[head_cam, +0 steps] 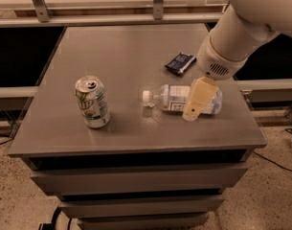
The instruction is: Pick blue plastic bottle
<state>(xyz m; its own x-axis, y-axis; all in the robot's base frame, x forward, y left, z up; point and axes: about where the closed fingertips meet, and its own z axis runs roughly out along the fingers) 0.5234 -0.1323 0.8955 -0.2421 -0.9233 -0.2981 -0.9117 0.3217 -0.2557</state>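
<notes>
The blue plastic bottle (173, 97) lies on its side on the grey table (136, 128), right of centre, white cap pointing left. It is clear and bluish with a white-and-blue label. My gripper (195, 103), cream-coloured, hangs from the white arm at the upper right and sits in front of the bottle's right half, covering part of it. I cannot tell whether it touches the bottle.
A green-and-white soda can (92, 102) stands upright on the left part of the table. A small dark blue packet (180, 63) lies behind the bottle. The table's right edge is close to the bottle. A shelf with metal posts runs behind.
</notes>
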